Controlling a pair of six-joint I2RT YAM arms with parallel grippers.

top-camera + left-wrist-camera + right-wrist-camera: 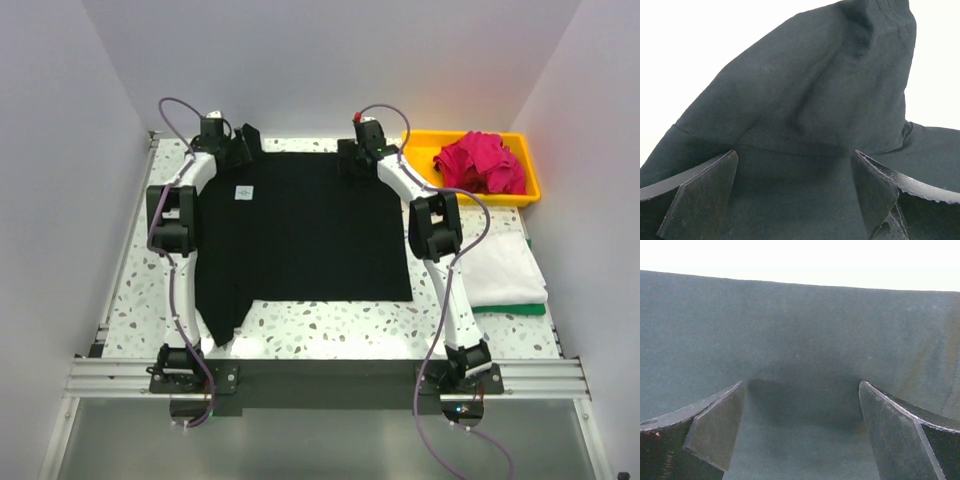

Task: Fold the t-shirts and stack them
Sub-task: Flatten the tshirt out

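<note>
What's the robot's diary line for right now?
black t-shirt: spread out | left gripper: open, far-left corner | right gripper: open, far edge | magenta shirt: in yellow tray

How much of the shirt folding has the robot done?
Done, it seems: a white shirt lies folded on a green shirt at the right. In hand: the black shirt is spread out, with the left gripper and right gripper at its far edge, jaws open. Left: folding the black one, plus the magenta shirt crumpled in the yellow tray.
</note>
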